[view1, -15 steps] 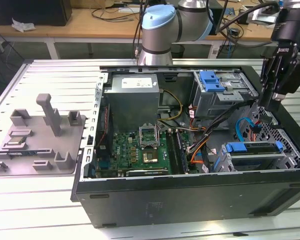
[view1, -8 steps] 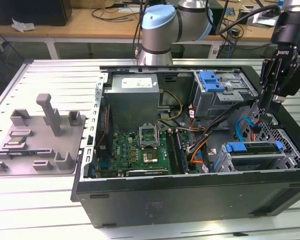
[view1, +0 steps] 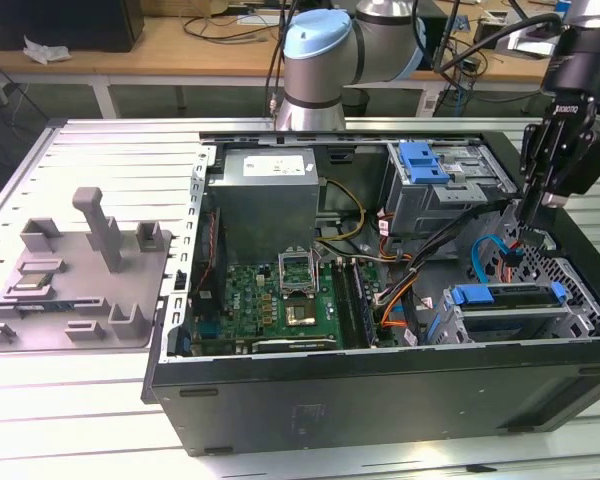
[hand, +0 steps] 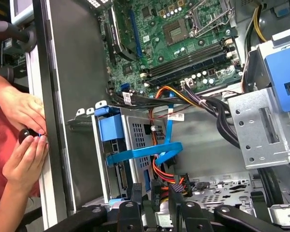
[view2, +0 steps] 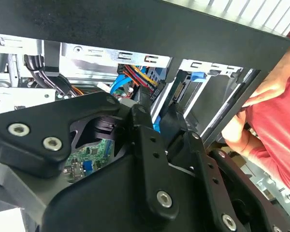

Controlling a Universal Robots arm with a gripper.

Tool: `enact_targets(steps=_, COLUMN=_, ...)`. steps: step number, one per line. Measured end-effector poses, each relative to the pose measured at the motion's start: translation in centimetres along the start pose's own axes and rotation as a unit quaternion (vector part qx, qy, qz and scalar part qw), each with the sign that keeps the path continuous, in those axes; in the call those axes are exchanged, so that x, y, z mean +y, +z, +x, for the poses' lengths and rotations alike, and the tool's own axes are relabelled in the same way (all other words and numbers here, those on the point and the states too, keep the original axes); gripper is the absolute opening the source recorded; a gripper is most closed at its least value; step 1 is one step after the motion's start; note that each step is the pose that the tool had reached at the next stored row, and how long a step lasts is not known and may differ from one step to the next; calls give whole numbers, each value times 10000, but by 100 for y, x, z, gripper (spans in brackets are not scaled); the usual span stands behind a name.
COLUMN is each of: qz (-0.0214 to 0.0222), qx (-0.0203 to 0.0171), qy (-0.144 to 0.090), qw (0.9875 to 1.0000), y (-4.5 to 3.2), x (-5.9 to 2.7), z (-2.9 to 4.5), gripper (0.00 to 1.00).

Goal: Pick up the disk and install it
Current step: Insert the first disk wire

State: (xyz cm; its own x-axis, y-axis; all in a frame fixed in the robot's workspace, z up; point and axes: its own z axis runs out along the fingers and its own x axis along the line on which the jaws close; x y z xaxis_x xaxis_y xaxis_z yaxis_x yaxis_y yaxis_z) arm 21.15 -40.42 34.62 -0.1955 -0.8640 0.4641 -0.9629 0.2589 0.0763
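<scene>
The disk sits in the drive cage at the case's near corner on the exterior view's right, its blue carrier tab facing the motherboard. In the first wrist view the disk stands on edge in that cage behind its blue tab. My gripper hangs just above the cage's cable end, inside the case. It is partly closed in both wrist views, with its fingers slightly apart over the orange wires and a black connector. In the second wrist view the gripper points at those connectors.
A thin blue cable loops across the cage. A person's hands hold a small black object beyond the case's side wall. A second cage with a bare blue bracket stands behind. A grey fixture lies left of the case.
</scene>
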Motion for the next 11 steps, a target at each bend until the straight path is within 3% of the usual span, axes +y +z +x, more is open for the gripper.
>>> enact_targets(steps=4, qz=-41, qx=15, qy=-26, qw=10000, y=0, x=-53, z=-11, gripper=35)
enact_targets(steps=11, qz=-52, qx=18, qy=-31, qw=10000, y=34, x=-76, z=-25, gripper=35)
